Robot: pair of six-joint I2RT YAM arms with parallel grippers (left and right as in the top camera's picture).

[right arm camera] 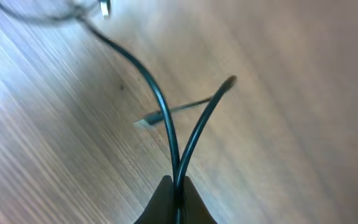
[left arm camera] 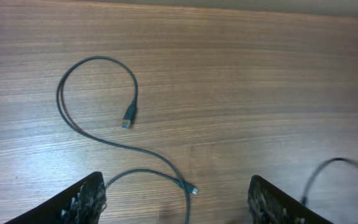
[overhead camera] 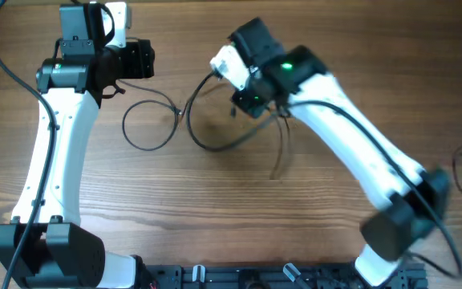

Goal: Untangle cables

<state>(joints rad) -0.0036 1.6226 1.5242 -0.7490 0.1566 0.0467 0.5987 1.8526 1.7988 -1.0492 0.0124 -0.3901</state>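
Pinched shut in my right gripper (right arm camera: 176, 190) are two strands of the cables (right arm camera: 156, 93), rising off the wood; I'd draw them slowly right so the crossing slides apart rather than tightens. My left gripper (left arm camera: 178, 198) hangs wide open, empty, above the loops left of centre on the plain wooden table (overhead camera: 215, 229).

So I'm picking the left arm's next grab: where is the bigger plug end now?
In the left wrist view the bigger plug lies on the table left of frame centre, ending the round cable loop, ahead of the open left gripper.
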